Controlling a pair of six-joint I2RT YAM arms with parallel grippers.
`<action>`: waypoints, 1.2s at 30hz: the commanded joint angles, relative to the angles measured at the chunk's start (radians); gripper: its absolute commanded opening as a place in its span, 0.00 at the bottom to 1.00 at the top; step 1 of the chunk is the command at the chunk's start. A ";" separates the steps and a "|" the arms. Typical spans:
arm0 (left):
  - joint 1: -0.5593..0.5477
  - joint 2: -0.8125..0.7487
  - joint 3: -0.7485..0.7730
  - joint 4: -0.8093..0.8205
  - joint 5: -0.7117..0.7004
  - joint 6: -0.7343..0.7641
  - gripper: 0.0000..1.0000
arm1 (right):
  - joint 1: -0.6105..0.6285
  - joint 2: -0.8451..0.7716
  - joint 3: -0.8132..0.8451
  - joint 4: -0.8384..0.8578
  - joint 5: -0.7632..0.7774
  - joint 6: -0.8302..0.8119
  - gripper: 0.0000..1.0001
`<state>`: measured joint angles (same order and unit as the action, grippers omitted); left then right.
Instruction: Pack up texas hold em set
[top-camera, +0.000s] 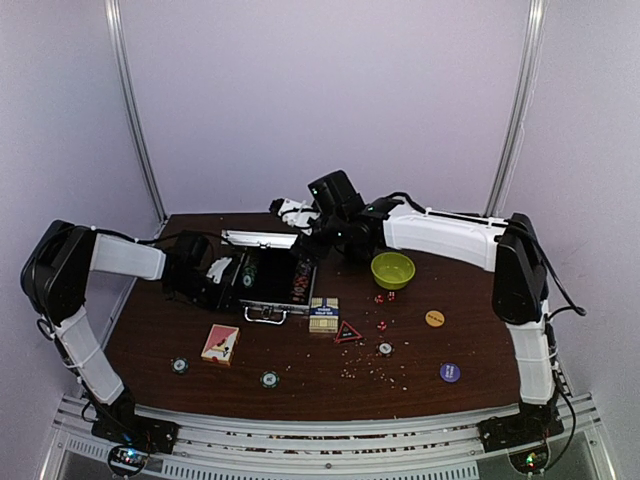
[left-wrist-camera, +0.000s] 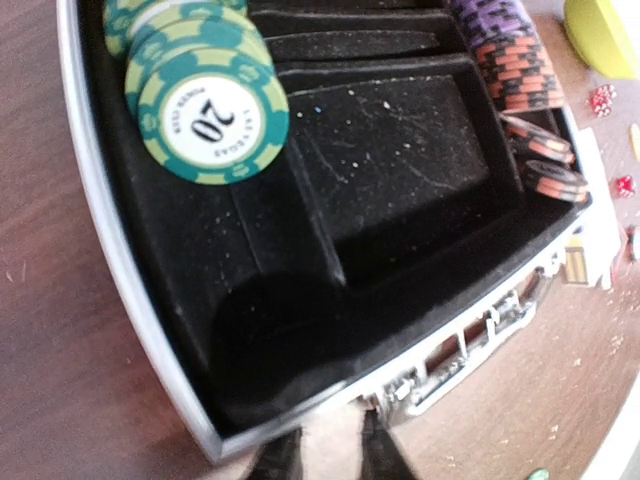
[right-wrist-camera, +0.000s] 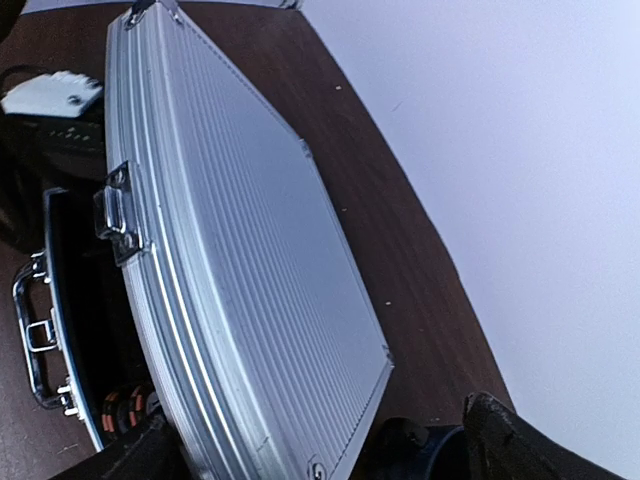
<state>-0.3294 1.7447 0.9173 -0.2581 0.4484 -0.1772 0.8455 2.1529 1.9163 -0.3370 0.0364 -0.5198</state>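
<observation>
The silver briefcase lies open left of centre, black inside, with its ribbed lid raised behind. Green chips fill a left slot, orange and purple chips a right one. My left gripper hovers at the case's front left rim, jaws narrowly apart with nothing between them. My right gripper stands wide open, straddling the lid's near end. On the table lie a blue card box, a red card box, a red triangle, red dice and loose chips.
A yellow-green bowl stands right of the case, close under my right arm. A dark blue mug sits to the right of the lid beside my right finger. Yellow and purple chips lie at the right. Crumbs dot the front.
</observation>
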 joint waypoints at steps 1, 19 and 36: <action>-0.020 -0.069 -0.018 0.030 0.072 -0.036 0.28 | -0.037 0.032 0.078 0.071 0.087 0.050 0.94; -0.012 -0.033 0.213 -0.117 -0.307 -0.191 0.41 | -0.112 0.153 0.250 0.091 0.091 0.154 0.95; -0.011 0.178 0.368 -0.144 -0.320 -0.191 0.16 | -0.114 0.158 0.268 0.075 0.074 0.170 0.95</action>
<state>-0.3458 1.9072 1.2591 -0.3988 0.1341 -0.3649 0.7338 2.2986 2.1540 -0.2661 0.1108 -0.3664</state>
